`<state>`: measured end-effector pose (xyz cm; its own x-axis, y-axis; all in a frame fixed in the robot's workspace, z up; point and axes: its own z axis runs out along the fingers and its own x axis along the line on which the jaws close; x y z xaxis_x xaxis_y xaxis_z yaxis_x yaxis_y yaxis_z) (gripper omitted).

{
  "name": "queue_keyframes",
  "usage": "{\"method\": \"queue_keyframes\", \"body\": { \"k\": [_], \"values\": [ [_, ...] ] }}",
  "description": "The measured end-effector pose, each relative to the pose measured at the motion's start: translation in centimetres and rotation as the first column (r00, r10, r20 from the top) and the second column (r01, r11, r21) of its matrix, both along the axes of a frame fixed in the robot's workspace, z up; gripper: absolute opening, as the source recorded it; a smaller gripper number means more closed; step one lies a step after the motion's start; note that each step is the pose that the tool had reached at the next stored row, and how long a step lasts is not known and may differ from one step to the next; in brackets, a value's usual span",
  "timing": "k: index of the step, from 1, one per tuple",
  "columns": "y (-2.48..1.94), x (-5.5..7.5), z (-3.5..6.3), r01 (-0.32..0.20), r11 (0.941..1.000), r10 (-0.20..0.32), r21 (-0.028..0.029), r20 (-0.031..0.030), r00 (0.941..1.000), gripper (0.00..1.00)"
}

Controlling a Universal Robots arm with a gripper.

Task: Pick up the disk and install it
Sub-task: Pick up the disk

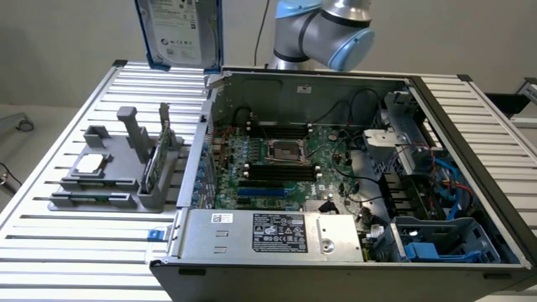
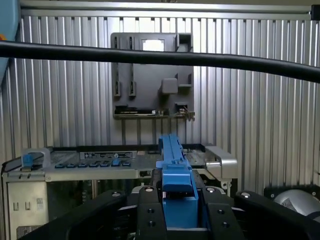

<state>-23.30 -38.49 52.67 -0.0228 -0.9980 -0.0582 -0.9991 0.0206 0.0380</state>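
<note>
The disk (image 1: 180, 31), a silver-grey drive with a white label in a bright blue carrier, hangs upright in the air above the back corner of the open computer case (image 1: 188, 245), on the exterior view's left. In the wrist view the carrier's blue edge (image 2: 175, 170) stands between my black fingers (image 2: 147, 212), and my gripper (image 2: 177, 212) is shut on it. The disk touches neither the case nor the table.
A grey holder block (image 1: 109, 182) on the slatted table (image 1: 50, 251) carries a small square chip (image 1: 90, 165) and a thin green card (image 1: 153, 165). A blue drive cage (image 1: 444, 242) sits in the case's front corner. A black cable (image 2: 150, 56) crosses the wrist view. The arm's elbow (image 1: 331, 28) rises behind the case.
</note>
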Motion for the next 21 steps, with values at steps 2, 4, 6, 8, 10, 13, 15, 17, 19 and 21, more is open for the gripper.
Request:
{"method": "queue_keyframes", "body": {
  "k": [2, 4, 6, 8, 10, 13, 15, 17, 19, 21],
  "values": [
    [-0.39, 0.9, 0.0, 0.0, 1.0, 0.0, 0.0008, 0.0, 1.0, 0.33],
    [-0.78, 1.7, 0.0, 0.0, 1.0, 0.0, 0.0016, 0.0, 1.0, 0.33],
    [-1.18, 2.6, 0.0, 0.0, 1.0, 0.0, 0.0024, 0.0, 1.0, 0.33],
    [-1.56, 3.5, 0.0, 0.0, 1.0, 0.0, 0.0032, 0.0, 1.0, 0.33],
    [-1.94, 4.3, -0.01, 0.0, 1.0, 0.0, 0.0041, 0.0001, 1.0, 0.33],
    [-2.52, 5.7, 0.0, 0.0, 1.0, 0.0, 0.005, -0.0001, 1.0, 0.33],
    [-2.91, 6.6, 0.0, 0.0, 1.0, 0.0, 0.0055, -0.0001, 1.0, 0.33],
    [-3.33, 7.5, 0.0, 0.0, 1.0, 0.0, 0.0058, 0.0, 1.0, 0.33],
    [-3.84, 8.1, 0.01, 0.0, 1.0, 0.0, 0.0057, -0.0001, 1.0, 0.33],
    [-4.41, 8.7, 0.0, 0.0, 1.0, 0.0, 0.0058, 0.0, 1.0, 0.33]
  ]
}}
